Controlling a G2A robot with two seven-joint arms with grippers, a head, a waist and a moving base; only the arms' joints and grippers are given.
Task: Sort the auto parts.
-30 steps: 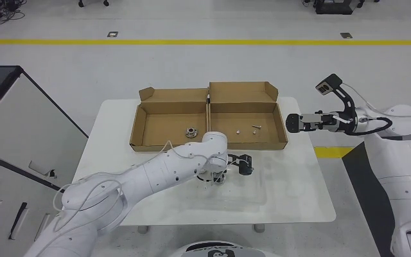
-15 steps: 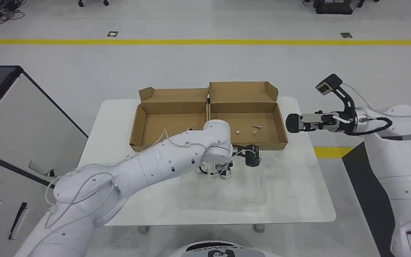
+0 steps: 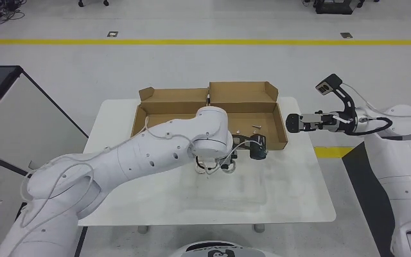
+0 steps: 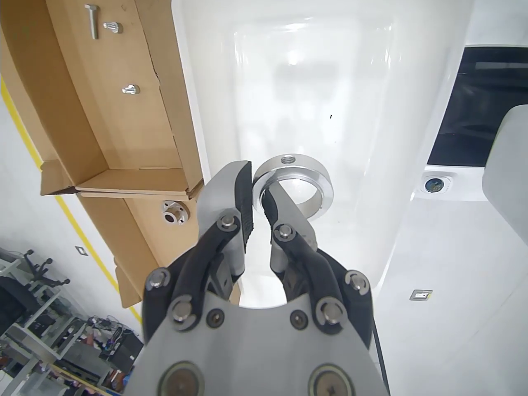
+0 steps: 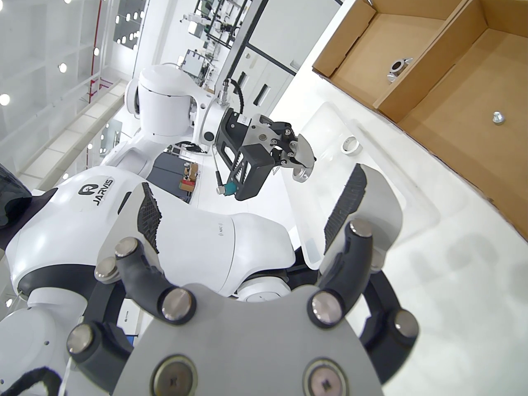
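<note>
Over the glossy white tray (image 3: 289, 193), just beside a corrugated cardboard box (image 3: 244, 93), your left pincer (image 4: 256, 191) is pinching the polished metal ring (image 4: 321, 178) through its wall, one ribbed pad (image 4: 244, 191) inside, one outside. You're risking a swivel or slip: smooth round metal, narrow bite, cardboard lip close by. Your right pincer (image 3: 290, 122) is hanging wide open, empty, at the tabletop's edge.

Three bolts (image 4: 93, 21) (image 4: 113, 26) (image 4: 131, 89), two rings (image 4: 322, 180) (image 5: 350, 149), one flange (image 4: 172, 212)
</note>
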